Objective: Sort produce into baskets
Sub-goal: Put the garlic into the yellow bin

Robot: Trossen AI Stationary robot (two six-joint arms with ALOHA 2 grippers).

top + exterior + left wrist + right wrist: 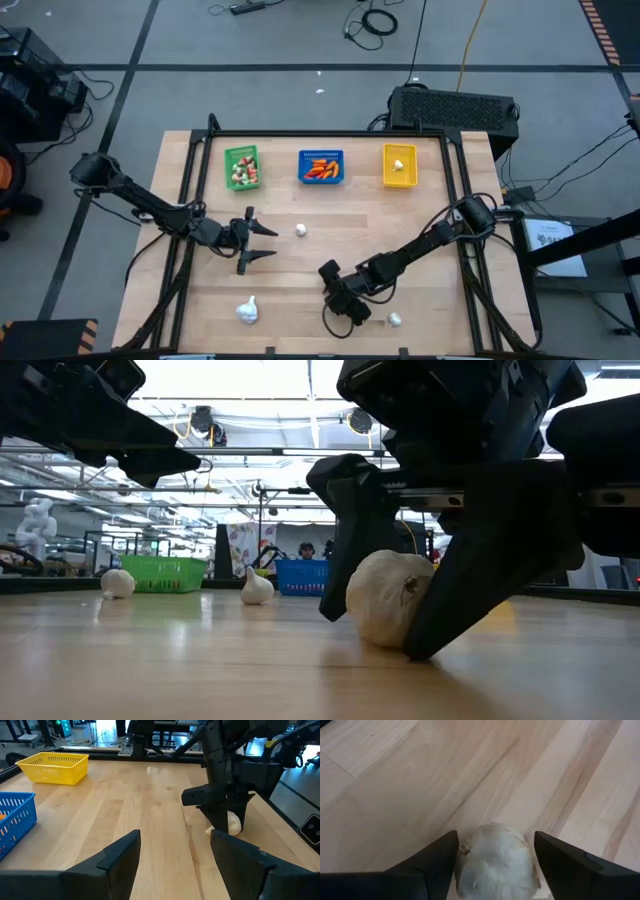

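A white garlic bulb [495, 860] rests on the wooden table [420, 250], near its front edge. My right gripper [496, 834] slants down over it, open, one finger on each side. The low view also shows the bulb [385, 595] between those fingers, and in the high view the gripper [342, 293] hides it. My left gripper [276, 243] hangs open and empty over the table's left half. Along the far edge stand the green basket [242, 167], the blue basket [321, 167] and the yellow basket [399, 166], each with produce inside. My right gripper's fingers [437, 860] stand close against the bulb's two sides [470, 855], slanting down from above. I cannot tell whether they touch it. The bulb sits on the table.
Three more garlic bulbs lie loose: one mid-table [300, 230], one near the front left [247, 310], one just right of my right gripper [395, 320]. A black frame rail [330, 134] borders the table. A black box [455, 105] stands beyond the far edge.
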